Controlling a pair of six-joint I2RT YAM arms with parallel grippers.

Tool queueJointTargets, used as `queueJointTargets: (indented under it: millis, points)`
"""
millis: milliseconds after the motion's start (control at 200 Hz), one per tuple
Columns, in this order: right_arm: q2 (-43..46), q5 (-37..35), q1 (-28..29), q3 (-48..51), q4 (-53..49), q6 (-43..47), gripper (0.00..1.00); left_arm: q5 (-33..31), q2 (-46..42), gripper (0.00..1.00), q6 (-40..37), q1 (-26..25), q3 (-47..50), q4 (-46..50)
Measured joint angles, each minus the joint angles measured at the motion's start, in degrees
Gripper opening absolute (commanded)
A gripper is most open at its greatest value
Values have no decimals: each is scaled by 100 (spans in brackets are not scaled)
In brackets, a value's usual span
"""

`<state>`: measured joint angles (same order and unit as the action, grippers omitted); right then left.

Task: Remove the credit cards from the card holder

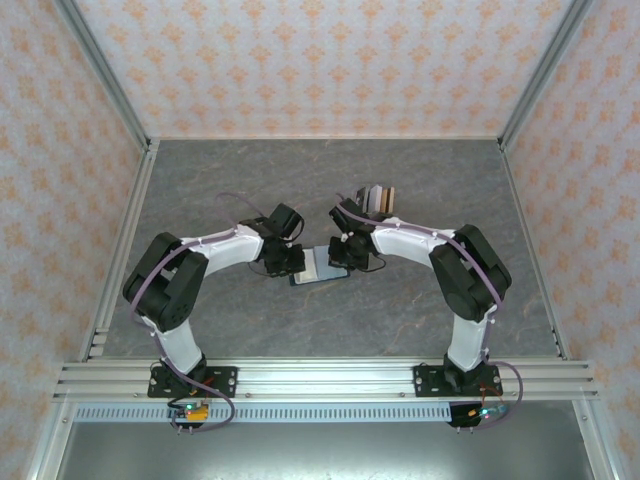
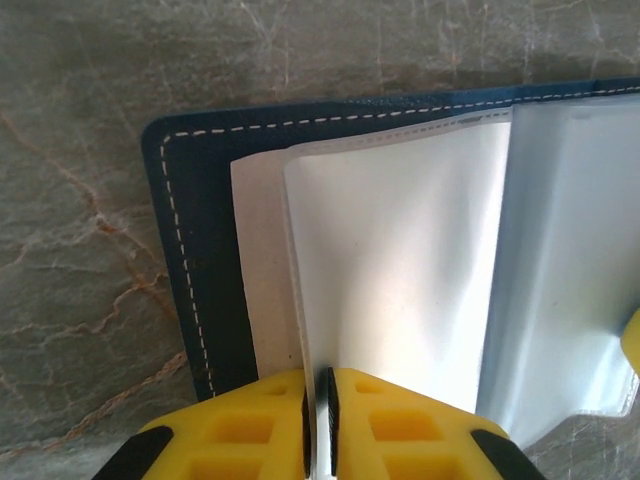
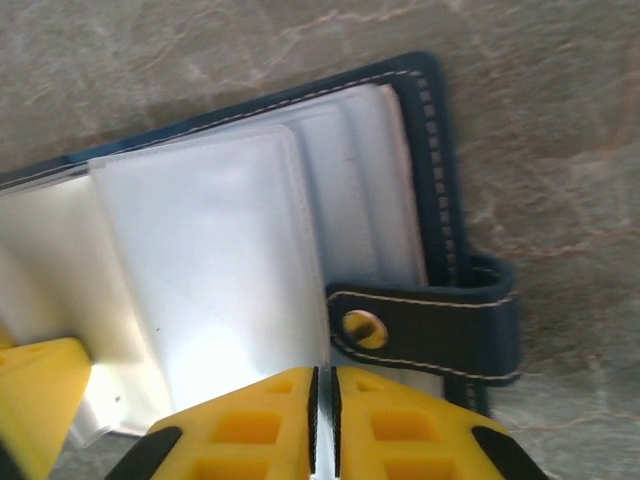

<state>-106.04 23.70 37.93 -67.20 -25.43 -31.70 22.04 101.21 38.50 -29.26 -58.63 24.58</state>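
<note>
The navy-blue card holder point(image 1: 320, 267) lies open on the table between both grippers. In the left wrist view its stitched navy cover point(image 2: 200, 250) lies flat, and a white plastic sleeve point(image 2: 400, 280) stands up from it, pinched in my shut left gripper point(image 2: 318, 400). From the right wrist I see the cover's other end point(image 3: 430, 150) and the dark snap tab point(image 3: 440, 325). Beside that tab my right gripper point(image 3: 323, 400) is shut on the edge of a clear sleeve point(image 3: 210, 270). No card is clearly readable inside the sleeves. From above, the left gripper point(image 1: 290, 265) and right gripper point(image 1: 345, 262) sit at opposite ends of the holder.
A striped white-grey-black-tan cluster point(image 1: 380, 199) of flat pieces lies just behind the right wrist. The grey marbled table point(image 1: 200, 190) is fenced by aluminium rails and patterned walls. A yellow finger of the other gripper point(image 3: 40, 400) shows at the lower left in the right wrist view.
</note>
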Motion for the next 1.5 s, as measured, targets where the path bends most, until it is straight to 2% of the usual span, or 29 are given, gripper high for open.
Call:
queueJointTargets:
  millis: [465, 601, 776, 906, 1051, 1131, 1186, 1336, 1501]
  points:
    - [-138, 723, -24, -11, 420, -26, 10, 0, 101, 13, -125, 0, -129, 9]
    - [-103, 767, -63, -9, 490, -74, 22, -44, 107, 25, -188, 0, -234, 131]
    - [522, 461, -221, 92, 413, -129, 51, -140, -13, 51, -280, 22, -466, 402]
    - [1384, -192, -380, 122, 175, -63, 67, -271, -474, 65, -310, 173, -658, 695]
    - [2406, -1410, -564, 122, -181, 127, 82, -592, -1222, 83, -437, 599, -811, 973]
    - [2953, -2225, -678, 155, -273, 326, 100, -920, -1646, 94, -483, 918, -820, 1132]
    - [3324, -2817, -750, 214, -293, 413, 99, -1228, -1930, 100, -590, 1141, -820, 1261]
    - [3969, -4221, -1001, 448, -221, 671, 100, -2249, -2540, 100, -815, 1458, -658, 1340]
    - [4140, -5696, -1364, 1207, 289, 992, 100, -3246, -3010, 100, -1003, 1711, 160, 946]
